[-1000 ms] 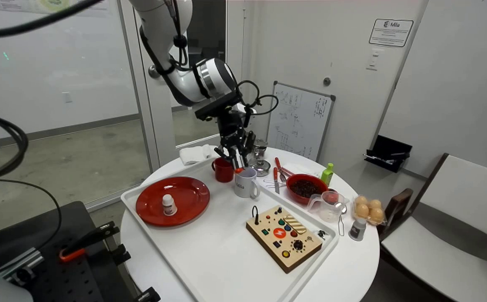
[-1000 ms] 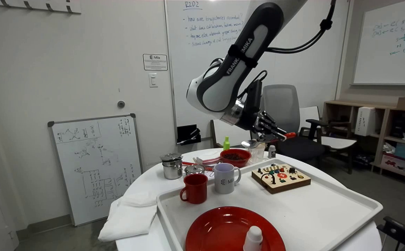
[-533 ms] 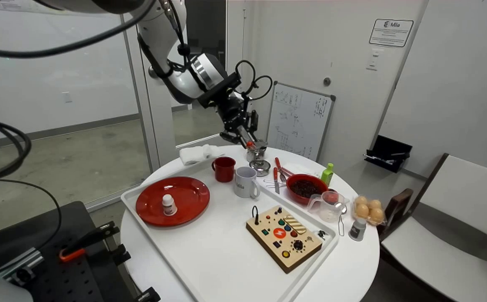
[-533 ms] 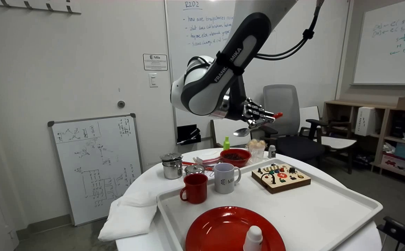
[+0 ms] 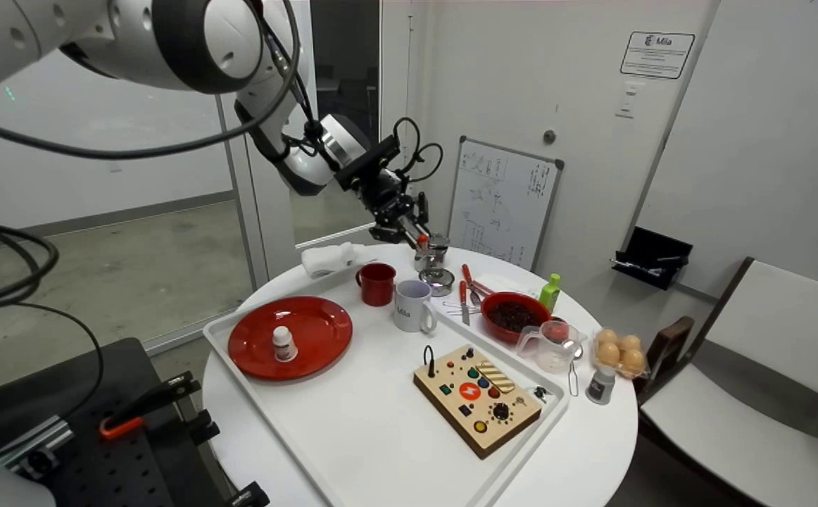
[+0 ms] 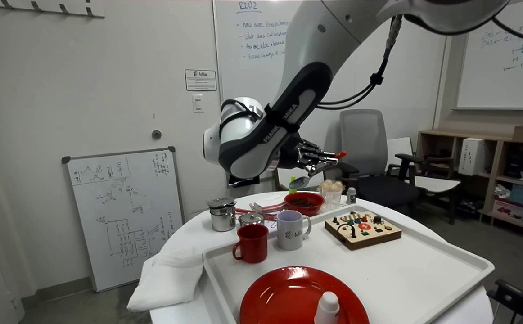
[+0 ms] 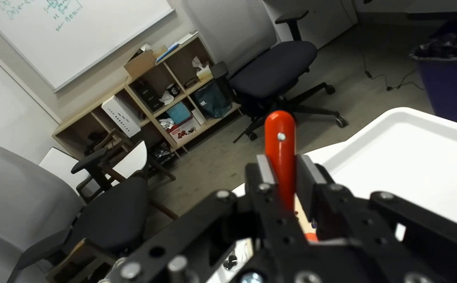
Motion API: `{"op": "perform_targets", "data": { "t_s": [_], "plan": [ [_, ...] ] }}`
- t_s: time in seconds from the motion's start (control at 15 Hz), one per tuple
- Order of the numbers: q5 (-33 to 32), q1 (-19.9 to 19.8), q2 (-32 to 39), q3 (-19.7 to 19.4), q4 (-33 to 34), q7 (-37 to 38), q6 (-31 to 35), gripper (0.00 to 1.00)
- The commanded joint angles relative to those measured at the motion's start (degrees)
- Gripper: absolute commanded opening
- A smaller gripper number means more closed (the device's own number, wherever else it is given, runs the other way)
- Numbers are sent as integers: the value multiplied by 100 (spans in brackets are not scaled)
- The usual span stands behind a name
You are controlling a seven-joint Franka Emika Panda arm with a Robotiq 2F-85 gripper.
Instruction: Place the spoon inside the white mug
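Note:
My gripper (image 6: 329, 160) is shut on the red handle of the spoon (image 6: 299, 182), and the handle fills the gap between the finger pads in the wrist view (image 7: 282, 147). The spoon is in the air and tilted, its silvery bowl lower than its red tip. The white mug (image 6: 290, 230) with "Mila" lettering stands upright on the tray (image 5: 353, 422); it also shows in an exterior view (image 5: 412, 306). The spoon's bowl is above the mug's rim level and apart from it. In that exterior view the gripper (image 5: 416, 236) appears beyond the mug, and the spoon's bowl is not clearly visible.
A red mug (image 6: 251, 243) stands close beside the white mug. A red plate (image 5: 254, 345) bears a small white shaker (image 5: 284, 344). A wooden button box (image 5: 479, 401) lies on the tray. Steel pots (image 6: 222, 215) and a red bowl (image 6: 304, 204) stand beyond the tray.
The gripper and spoon first rose, then moved left and down in an exterior view where the mug is beside the red mug's right. The grip stayed shut. The table things have not moved.

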Motion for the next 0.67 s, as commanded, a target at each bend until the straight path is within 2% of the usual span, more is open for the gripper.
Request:
{"op": "perform_targets", "data": {
  "t_s": [0.0,0.07,0.33,0.4,0.6],
  "plan": [
    [-191,208,919,-201,1186,-436,-568,14],
    [-123,8,387,30,414,-78,-221,19],
    [-81,140,753,-139,828,-168,-337,19],
    [-81,147,770,-141,873,-178,-355,13],
    [-223,171,879,-132,996,-340,-437,13]
  ]
}}
